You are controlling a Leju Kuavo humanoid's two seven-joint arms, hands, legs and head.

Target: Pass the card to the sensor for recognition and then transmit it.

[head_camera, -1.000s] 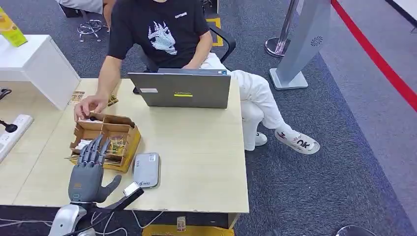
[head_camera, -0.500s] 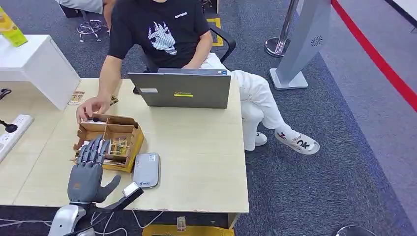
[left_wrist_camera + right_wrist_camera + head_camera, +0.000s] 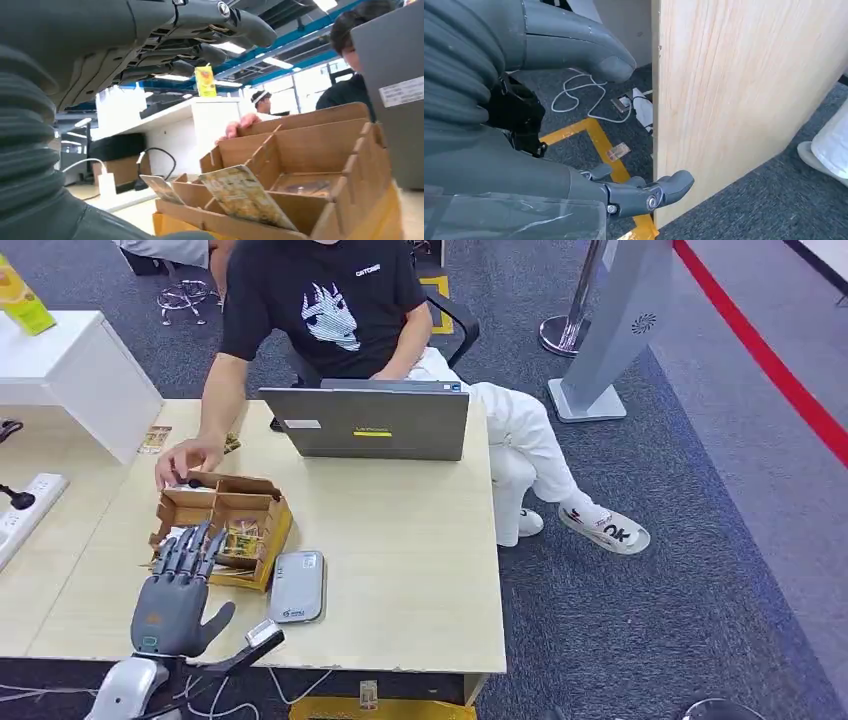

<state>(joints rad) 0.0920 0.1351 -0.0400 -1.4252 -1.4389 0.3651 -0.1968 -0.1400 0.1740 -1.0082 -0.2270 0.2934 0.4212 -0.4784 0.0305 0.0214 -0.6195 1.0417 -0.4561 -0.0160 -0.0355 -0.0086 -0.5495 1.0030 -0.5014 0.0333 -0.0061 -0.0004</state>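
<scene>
One card [image 3: 247,197] tilted, long axis leaning upward.

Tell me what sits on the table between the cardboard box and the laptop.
In the head view the stretch between the cardboard box and the laptop is bare table top. The person's hand rests at the box's far corner, off to the side of it.

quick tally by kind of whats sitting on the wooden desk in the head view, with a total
Laptop: 1
Cardboard divider box: 1
Grey card sensor: 1
White power strip: 1
Loose card packets beyond the box: 2
Total: 6
The cards inside the box are too bunched to count.
</scene>
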